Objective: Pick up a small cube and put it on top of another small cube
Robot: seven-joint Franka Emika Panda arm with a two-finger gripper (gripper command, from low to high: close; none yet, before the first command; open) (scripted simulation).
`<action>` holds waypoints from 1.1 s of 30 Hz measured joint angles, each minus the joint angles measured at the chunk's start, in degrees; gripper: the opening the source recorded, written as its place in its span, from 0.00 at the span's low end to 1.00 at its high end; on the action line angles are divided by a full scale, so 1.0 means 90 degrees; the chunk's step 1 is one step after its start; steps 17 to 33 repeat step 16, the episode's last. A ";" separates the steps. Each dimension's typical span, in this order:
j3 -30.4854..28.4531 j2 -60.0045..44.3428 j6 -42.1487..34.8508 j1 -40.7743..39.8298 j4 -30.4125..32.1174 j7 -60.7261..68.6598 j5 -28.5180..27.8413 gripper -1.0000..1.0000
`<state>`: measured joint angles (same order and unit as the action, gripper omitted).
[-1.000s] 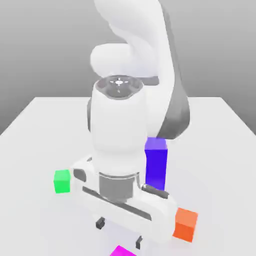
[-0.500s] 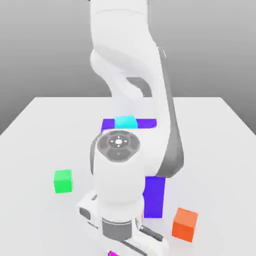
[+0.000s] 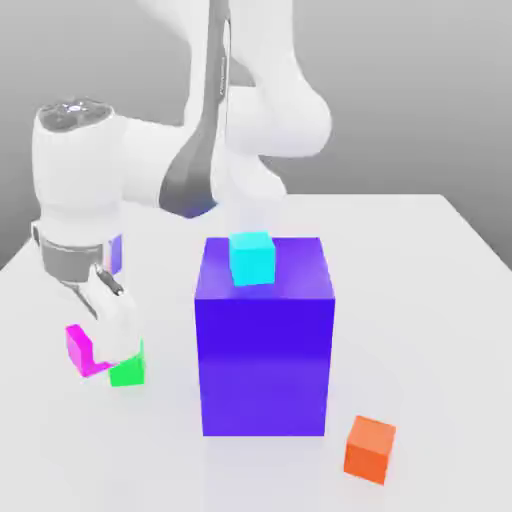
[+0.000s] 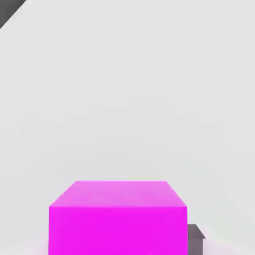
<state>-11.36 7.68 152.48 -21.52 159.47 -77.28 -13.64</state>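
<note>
At the desk's (image 3: pixel 440 330) left side in the exterior view, my gripper (image 3: pixel 92 365) holds the magenta cube (image 3: pixel 80 350), bright, flat-faced and tilted. Its jaws are closed on it, near the green cube (image 3: pixel 127 370).

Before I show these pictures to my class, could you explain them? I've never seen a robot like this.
It is one white robot arm with a two-finger gripper, drawn by a simulator. The exterior view watches the scene; the hand view looks out from the hand. On the pale table stand a big blue block with a cyan cube on top, an orange cube and a green cube. The gripper holds a magenta cube, seen near the green one.
</note>
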 joint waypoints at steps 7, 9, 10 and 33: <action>-0.0690 0.0572 0.0479 -0.0151 0.1090 0.0686 0.0504 0.00; -0.0768 0.0211 0.0839 -0.0029 0.1091 0.0840 0.0720 0.00; -0.0795 0.0011 0.1031 0.0031 0.1087 0.0929 0.0849 0.00; -0.0784 -0.0827 0.1822 0.0283 0.1073 0.1437 0.1595 1.00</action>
